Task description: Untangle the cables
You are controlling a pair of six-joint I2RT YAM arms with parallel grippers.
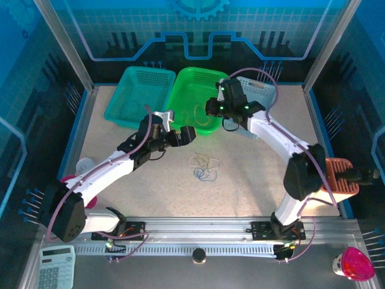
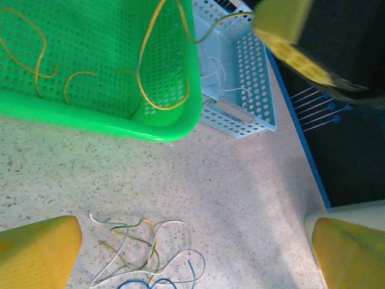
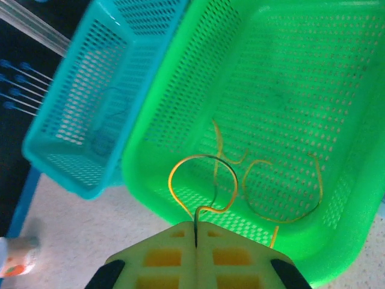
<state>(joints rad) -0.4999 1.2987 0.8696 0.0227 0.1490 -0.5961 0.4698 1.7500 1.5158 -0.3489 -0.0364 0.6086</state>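
I have the left claw (image 2: pixel 192 253) spread wide and holding nothing, its yellow fingertips (image 2: pixel 39 253) at the two lower corners of its wrist camera. It hangs over the tabletop (image 1: pixel 252 174), just left of centre. The loose clump of cables (image 1: pixel 204 167) lies on the bare surface a little nearer to me than the baskets, between the two arms. Its white, blue and yellowish strands are looped over one another. The right claw (image 3: pixel 196 241) is pinched closed on a yellow cable (image 3: pixel 171 179). That strand rises from between the pads and curls into a loop above the green basket (image 1: pixel 180 99). The right claw sits over the near right part of that basket. A few more yellowish strands (image 2: pixel 36 48) lie on the basket's perforated floor. To its left stands a teal basket (image 1: pixel 129 96), and to its right a light blue basket (image 2: pixel 240 90) with thin white strands inside, partly behind the right arm in the overhead view.
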